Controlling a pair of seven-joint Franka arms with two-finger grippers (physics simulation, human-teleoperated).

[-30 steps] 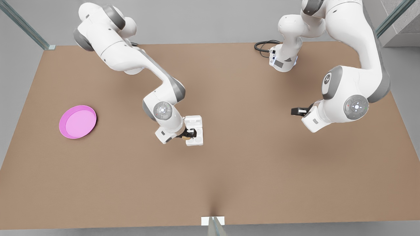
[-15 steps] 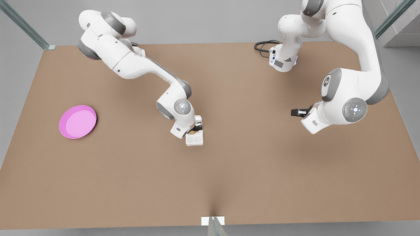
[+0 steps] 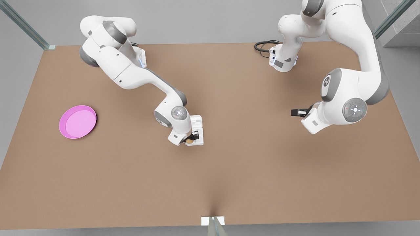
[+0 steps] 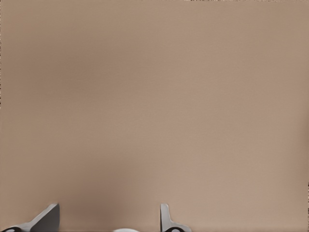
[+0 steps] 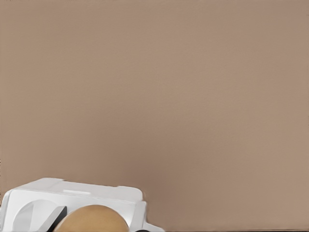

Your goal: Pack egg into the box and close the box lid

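Right tool (image 3: pixel 190 139): front view, directly over the egg carton (image 3: pixel 198 131), clamped on the egg (image 3: pixel 189 141) above the carton's near hollows; carton lid (image 3: pixel 196 120) hinged open, lying flat behind the hollows. Left tool (image 3: pixel 296 112): well apart from the carton toward the front view's right, waiting, fingers parted, empty. Pink plate (image 3: pixel 77 121): far from the carton, opposite side of the worktop (image 3: pixel 229 170).
Left wrist view: fingertips (image 4: pixel 165 220) spread wide over bare worktop (image 4: pixel 154 106).
Right wrist view: egg (image 5: pixel 91 219) just before the carton (image 5: pixel 72 195).
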